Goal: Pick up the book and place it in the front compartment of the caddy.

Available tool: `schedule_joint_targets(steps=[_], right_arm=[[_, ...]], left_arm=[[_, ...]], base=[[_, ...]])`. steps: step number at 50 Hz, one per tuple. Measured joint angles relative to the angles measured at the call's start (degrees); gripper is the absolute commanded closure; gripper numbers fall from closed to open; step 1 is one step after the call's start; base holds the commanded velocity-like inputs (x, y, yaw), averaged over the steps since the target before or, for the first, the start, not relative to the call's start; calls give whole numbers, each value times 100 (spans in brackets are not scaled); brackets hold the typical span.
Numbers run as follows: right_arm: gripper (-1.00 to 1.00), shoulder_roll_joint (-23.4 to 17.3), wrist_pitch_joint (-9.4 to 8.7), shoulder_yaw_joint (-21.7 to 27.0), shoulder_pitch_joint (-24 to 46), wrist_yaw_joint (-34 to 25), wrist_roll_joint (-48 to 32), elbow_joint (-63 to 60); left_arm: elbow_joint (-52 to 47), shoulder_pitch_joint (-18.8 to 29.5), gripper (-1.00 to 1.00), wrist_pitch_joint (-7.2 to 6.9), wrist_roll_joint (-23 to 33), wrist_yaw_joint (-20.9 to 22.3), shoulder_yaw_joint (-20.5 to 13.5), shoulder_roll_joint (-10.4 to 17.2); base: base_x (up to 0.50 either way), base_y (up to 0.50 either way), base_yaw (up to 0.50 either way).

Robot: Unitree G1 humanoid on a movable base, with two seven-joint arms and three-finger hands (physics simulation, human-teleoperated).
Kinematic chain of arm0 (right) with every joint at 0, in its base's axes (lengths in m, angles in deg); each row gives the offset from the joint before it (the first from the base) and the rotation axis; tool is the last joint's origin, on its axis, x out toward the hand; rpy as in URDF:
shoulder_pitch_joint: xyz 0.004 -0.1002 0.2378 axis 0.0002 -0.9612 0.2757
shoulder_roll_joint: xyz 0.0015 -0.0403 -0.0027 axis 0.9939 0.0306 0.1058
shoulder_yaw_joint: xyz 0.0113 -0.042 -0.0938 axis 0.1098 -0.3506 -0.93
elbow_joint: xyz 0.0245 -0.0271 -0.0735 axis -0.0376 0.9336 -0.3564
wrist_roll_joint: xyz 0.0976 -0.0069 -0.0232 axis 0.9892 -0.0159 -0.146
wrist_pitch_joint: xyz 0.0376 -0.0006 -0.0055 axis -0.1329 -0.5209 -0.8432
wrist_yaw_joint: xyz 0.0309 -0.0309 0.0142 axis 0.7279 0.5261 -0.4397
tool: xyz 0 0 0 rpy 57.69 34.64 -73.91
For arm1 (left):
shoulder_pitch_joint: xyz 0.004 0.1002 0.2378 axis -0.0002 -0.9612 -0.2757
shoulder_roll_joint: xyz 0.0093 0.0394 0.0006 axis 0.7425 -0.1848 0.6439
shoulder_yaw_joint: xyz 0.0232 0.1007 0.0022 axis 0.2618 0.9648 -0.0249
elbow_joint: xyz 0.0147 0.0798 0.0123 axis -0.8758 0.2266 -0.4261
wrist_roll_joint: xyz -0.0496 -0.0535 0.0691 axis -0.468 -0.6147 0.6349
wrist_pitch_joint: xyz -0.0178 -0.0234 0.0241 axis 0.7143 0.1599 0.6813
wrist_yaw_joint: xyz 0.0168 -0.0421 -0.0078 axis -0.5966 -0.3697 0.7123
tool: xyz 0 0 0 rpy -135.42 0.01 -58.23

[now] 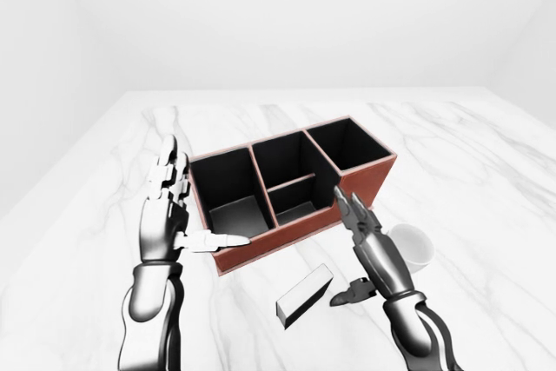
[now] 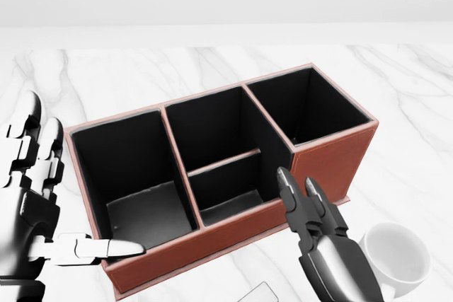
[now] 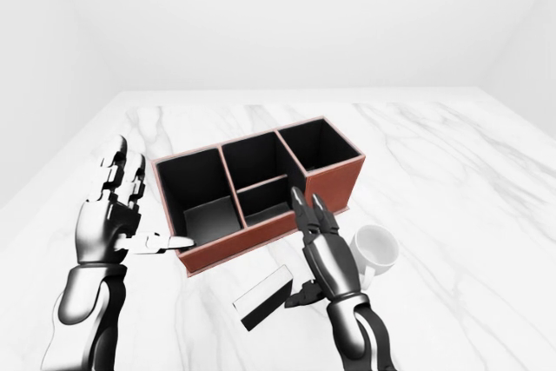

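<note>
The caddy (image 1: 369,175) is red-brown with black insides: a large left compartment, a middle one split in two, and a right one. The book (image 1: 304,294), a flat white block with a dark edge, lies on the marble below the caddy; only its corner (image 2: 259,293) shows in the head view. My left hand (image 1: 195,206) is open at the caddy's left end, fingers upright and thumb pointing along its lower wall. My right hand (image 1: 347,254) is open just right of the book, fingers pointing up toward the caddy, thumb near the book's right end. Neither hand holds anything.
A white mug (image 1: 413,246) stands on the marble tabletop (image 1: 486,180) just right of my right hand, below the caddy's right end. White walls close the room behind the table.
</note>
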Motion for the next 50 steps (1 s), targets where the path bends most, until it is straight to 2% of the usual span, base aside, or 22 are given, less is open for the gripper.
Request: schedule_joint_targets(steps=[27,50], right_arm=[[-100,-72,0,-350,-129,-198,-200,-589],[-100,-204,0,-626,-163,69,-480,-409]], left_arm=[[-53,26,-100,0,-15,49,-126,27],[-99,79,-100,0,40,162,-331,98]], base=[[0,0,0],[0,0,0]])
